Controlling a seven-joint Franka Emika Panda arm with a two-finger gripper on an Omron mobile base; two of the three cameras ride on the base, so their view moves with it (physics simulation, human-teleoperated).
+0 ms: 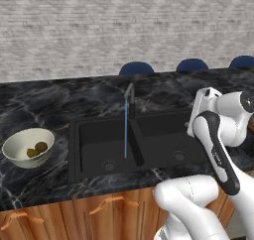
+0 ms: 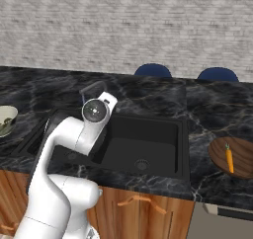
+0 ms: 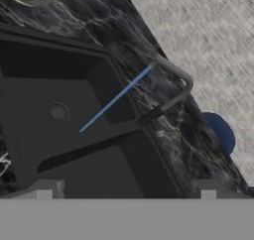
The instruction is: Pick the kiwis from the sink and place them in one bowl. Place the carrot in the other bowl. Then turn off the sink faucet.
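Left base view: black marble counter [image 1: 44,97] under a pale brick wall [image 1: 99,26], black double-basin sink [image 1: 99,135] set into it, wooden cabinet fronts [image 1: 74,214] below. No brand, label or writing readable anywhere. Off-white bowl [image 1: 28,147] on the counter left of the sink, holding two kiwis [image 1: 37,150], one yellow-green, one brown, touching. Dark faucet [image 1: 130,99] upright behind the basin divider, thin blue water stream [image 1: 125,130] falling into the left basin. Right base view: brown bowl [image 2: 237,156] on the counter right of the sink, orange carrot [image 2: 229,159] lying inside. Hand view: gripper [image 3: 126,193] over the sink, jaws spread wide, holding nothing, fingertips [image 3: 44,189] at the bottom edge.
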